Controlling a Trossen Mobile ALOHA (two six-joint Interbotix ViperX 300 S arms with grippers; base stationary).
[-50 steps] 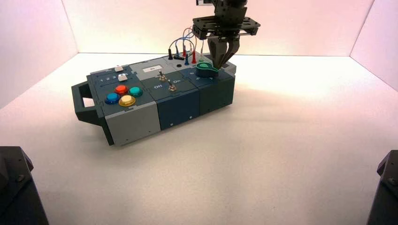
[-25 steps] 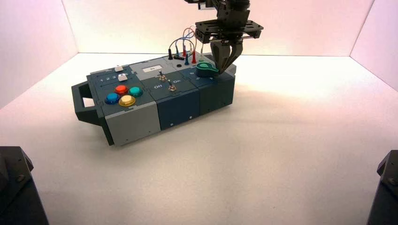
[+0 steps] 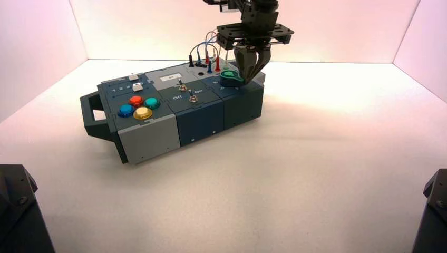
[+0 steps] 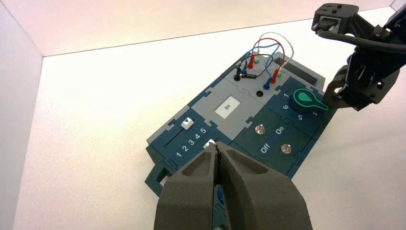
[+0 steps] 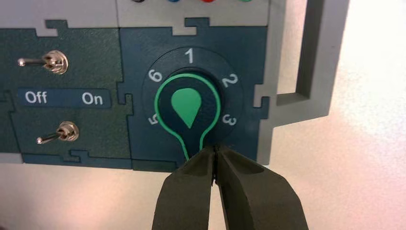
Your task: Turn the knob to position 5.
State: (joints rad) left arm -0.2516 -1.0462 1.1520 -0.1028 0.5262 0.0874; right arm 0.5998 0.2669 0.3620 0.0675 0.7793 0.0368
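The teal-green knob (image 5: 187,108) sits in a numbered dial at the far right end of the box (image 3: 147,137). In the right wrist view its pointer tab points between 3 and 5, where my gripper hides the number. My right gripper (image 5: 215,149) is shut and empty. Its tips sit right beside the end of the tab, on the side of the 3. In the high view it hangs straight down over the knob (image 3: 232,78). My left gripper (image 4: 218,148) is shut and empty, held back from the box, and is out of the high view.
Two metal toggle switches (image 5: 55,62) with Off and On lettering stand beside the knob. Plugged wires (image 3: 211,52) arch at the box's far edge. Coloured push buttons (image 3: 139,105) and sliders lie at the left end, by the handle. White walls enclose the table.
My right gripper has shifted slightly sideways next to the knob's tab and its wrist has turned a little. The knob's pointer looks barely moved. The left arm has not moved.
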